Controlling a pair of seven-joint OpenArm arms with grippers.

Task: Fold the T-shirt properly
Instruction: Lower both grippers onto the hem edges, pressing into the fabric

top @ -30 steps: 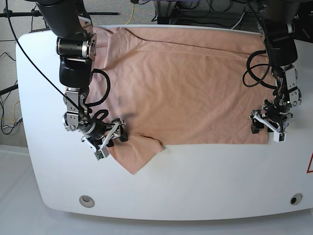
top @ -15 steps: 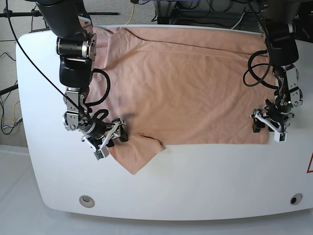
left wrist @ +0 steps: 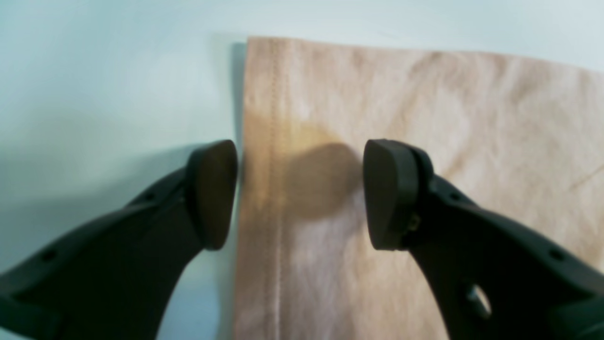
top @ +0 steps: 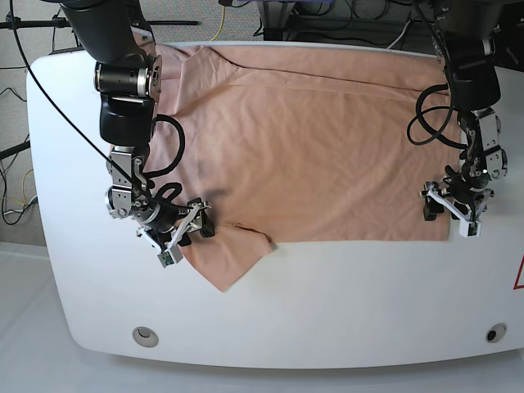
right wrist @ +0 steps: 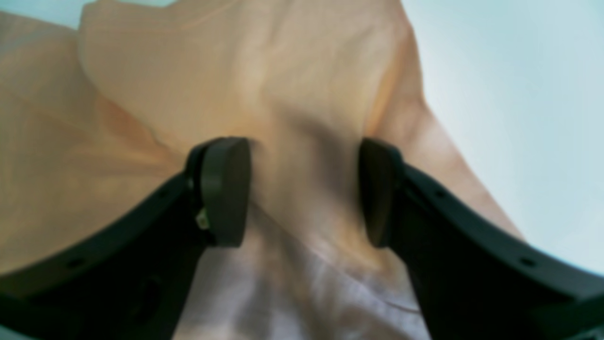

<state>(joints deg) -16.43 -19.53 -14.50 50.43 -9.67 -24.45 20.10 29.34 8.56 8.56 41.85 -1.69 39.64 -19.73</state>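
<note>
While you read this sheet, note that each entry runs from the table's near edge toward its far edge.

Near edge: your white table [top: 327, 286] shows a bare strip along the front, with two small round fittings [top: 146, 334] set into it.

Sleeve tip: the lowest point of the T-shirt [top: 303, 139] is a sleeve corner lying flat on the table, nearest the front edge.

Right gripper [top: 184, 232]: you will find it low over that sleeve, jaws spread apart and clamped on nothing. In the right wrist view the two pads [right wrist: 225, 191] stand either side of a raised ridge of cloth; whether they touch the fabric cannot be told from the blur.

Left gripper [top: 449, 214]: released, jaws wide, at the hem corner on the opposite side of the table. In the left wrist view one pad [left wrist: 213, 192] sits over bare table just beside the stitched hem edge; the other pad [left wrist: 388, 193] sits over the cloth, so the hem lies between them.

T-shirt body: salmon-pink, spread flat across the middle of the table, lightly wrinkled, its straight lower edge running between the two grippers.

Far edge: the cloth reaches almost to the table's back rim, with a fold line running across it near that rim.

Containers: you have none in view.
</note>
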